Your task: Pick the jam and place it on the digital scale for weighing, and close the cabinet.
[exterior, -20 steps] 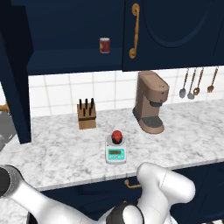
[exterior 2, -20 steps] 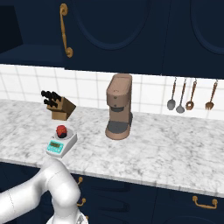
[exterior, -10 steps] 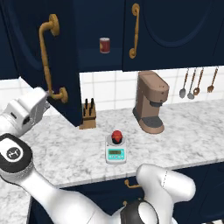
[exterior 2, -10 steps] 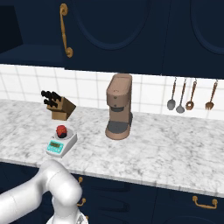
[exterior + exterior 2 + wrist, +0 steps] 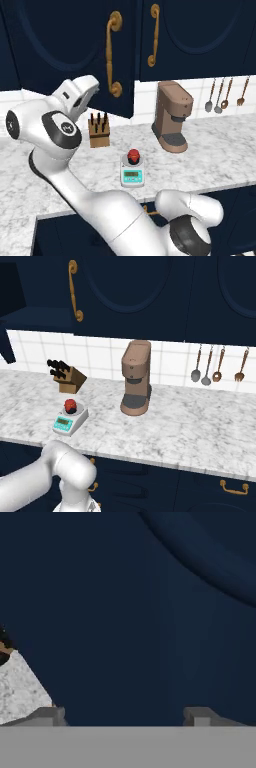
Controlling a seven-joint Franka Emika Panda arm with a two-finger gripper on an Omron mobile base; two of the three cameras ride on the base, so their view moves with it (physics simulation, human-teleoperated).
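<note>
The jam [image 5: 133, 156], a small squat red jar, stands on the round plate of the white and teal digital scale [image 5: 132, 176] at the counter's front; both also appear in the right base view, jam [image 5: 70, 405] on scale [image 5: 69, 421]. The cabinet's navy left door [image 5: 70, 45] with its brass handle [image 5: 112, 54] is swung nearly shut beside the right door [image 5: 200, 35]. My gripper [image 5: 89, 89] is raised against that left door's face. In the hand view the door panel [image 5: 130, 612] sits right in front of my open gripper [image 5: 124, 717], nothing between its fingers.
A brown coffee machine [image 5: 172, 117] stands right of the scale, and a wooden knife block [image 5: 98, 131] stands behind it by the tiled wall. Hanging utensils [image 5: 223, 94] line the wall at the right. Navy drawers with brass pulls [image 5: 233, 487] run under the marble counter [image 5: 190, 426].
The arm rose at the left and swept right against the cabinet's left door, which swung from wide open to nearly shut, covering the shelf and the red can inside.
</note>
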